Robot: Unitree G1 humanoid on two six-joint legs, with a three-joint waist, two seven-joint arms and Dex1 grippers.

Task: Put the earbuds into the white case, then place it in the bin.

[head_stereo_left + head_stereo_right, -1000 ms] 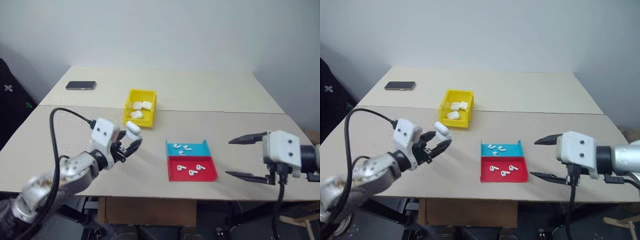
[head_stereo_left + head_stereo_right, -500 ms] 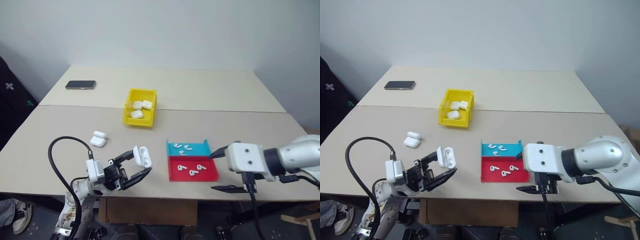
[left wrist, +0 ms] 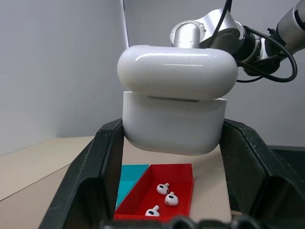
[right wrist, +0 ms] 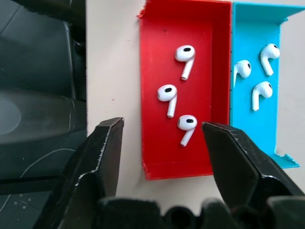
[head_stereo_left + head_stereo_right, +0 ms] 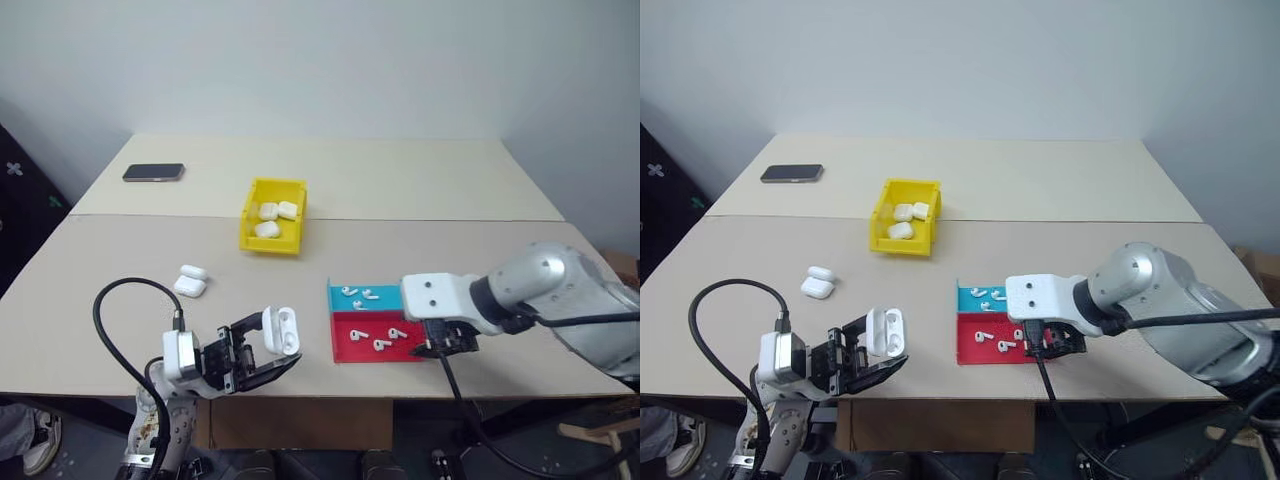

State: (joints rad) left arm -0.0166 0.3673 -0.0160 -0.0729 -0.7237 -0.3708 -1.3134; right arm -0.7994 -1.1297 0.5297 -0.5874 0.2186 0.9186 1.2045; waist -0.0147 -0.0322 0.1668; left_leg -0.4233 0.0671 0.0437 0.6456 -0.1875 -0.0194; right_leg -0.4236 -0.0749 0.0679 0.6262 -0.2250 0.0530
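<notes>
My left gripper (image 5: pixel 268 352) hangs near the front edge of the table (image 5: pixel 120 300), left of the red tray (image 5: pixel 345 345) and well apart from it. Its fingers (image 3: pixel 102 162) are clamped on the white case (image 5: pixel 281 330), one on each flank of the lower body, with the lid at the top wide open. Left of the red tray and farther back than my left gripper, a second open case (image 5: pixel 190 281) lies on the table. The bin (image 5: pixel 272 216), bright yellow, stands well behind the red tray and to its left, with three more cases (image 5: pixel 272 217) inside. A dark phone (image 5: pixel 153 172) lies far back, left of the bin.

The red tray holds three earbuds (image 4: pixel 178 107). The blue tray (image 5: pixel 385 295) touches its far side and holds three more (image 4: pixel 257 76). My right gripper (image 4: pixel 162 157) hovers over the red tray's near right corner, pointing down. Its fingers (image 4: pixel 102 155) stand apart with nothing between them: one is over the bare table just beside the tray's wall, the other over the tray near its border with the blue tray.
</notes>
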